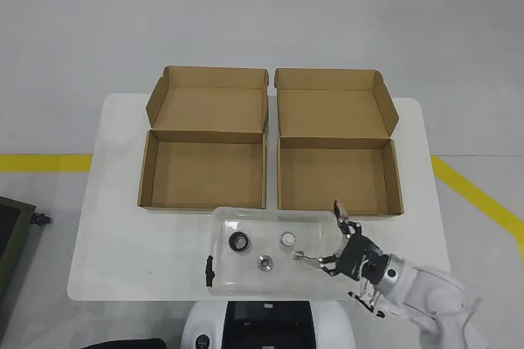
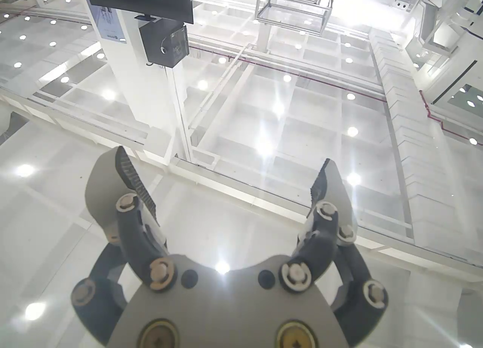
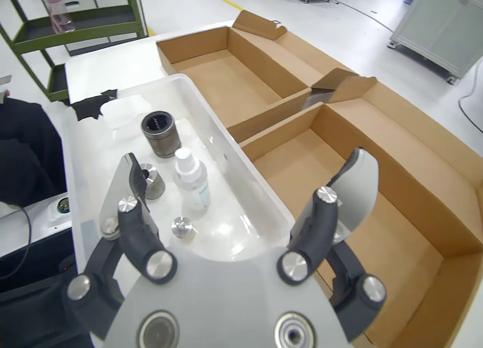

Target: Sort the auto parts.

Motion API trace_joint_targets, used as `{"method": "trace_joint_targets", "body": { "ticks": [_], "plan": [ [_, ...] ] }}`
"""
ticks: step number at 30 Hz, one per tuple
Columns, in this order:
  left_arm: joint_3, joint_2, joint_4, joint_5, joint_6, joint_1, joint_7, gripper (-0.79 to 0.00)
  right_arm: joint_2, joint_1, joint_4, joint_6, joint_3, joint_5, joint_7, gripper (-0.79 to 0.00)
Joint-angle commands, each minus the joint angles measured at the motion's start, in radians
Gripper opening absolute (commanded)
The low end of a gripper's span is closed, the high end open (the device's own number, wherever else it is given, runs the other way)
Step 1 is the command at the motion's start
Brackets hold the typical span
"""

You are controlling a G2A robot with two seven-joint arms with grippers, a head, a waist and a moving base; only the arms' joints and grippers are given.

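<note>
A clear plastic bin [image 1: 260, 212] sits at the table's front edge. It holds a dark cylindrical bearing [image 1: 238, 242] [image 3: 160, 132], a small white spray bottle [image 1: 288, 237] [image 3: 192, 183], a conical metal part [image 1: 265, 262] [image 3: 151, 180] and a small round metal piece [image 1: 299, 256] [image 3: 182, 227]. My right gripper [image 1: 328, 236] [image 3: 247, 168] hangs open above the bin's right end, nothing between its fingers. One finger is over the bin, the other over the right box. My left gripper [image 2: 222, 161] is open, empty and pointed up at the ceiling.
Two open cardboard boxes stand side by side behind the bin, the left box [image 1: 203, 174] and the right box [image 1: 332, 179], both empty with flaps raised at the back. A black clip [image 1: 210, 269] marks the bin's left end. A green shelf cart [image 3: 75, 21] stands off the table.
</note>
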Motion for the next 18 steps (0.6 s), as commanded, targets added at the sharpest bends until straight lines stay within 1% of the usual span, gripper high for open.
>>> {"method": "trace_joint_targets", "body": {
  "ticks": [1,8,13,14,18],
  "plan": [
    [0.000,0.000,0.000,0.000,0.000,0.000,0.000,0.000,0.001,0.024,0.010,-0.019,-0.024,0.006,0.028,0.000],
    [0.000,0.000,0.000,0.000,0.000,0.000,0.000,0.000,0.005,0.082,0.036,-0.072,-0.088,0.048,0.124,0.000],
    [0.000,0.000,0.000,0.000,0.000,0.000,0.000,0.000,0.008,0.110,0.056,-0.089,-0.122,0.059,0.182,0.000],
    [0.000,0.000,0.000,0.000,0.000,0.000,0.000,0.000,0.009,0.115,0.059,-0.089,-0.128,0.061,0.190,-0.126],
    [0.000,0.000,0.000,0.000,0.000,0.000,0.000,0.000,0.012,0.133,0.071,-0.079,-0.144,0.058,0.231,-0.086]
  ]
}}
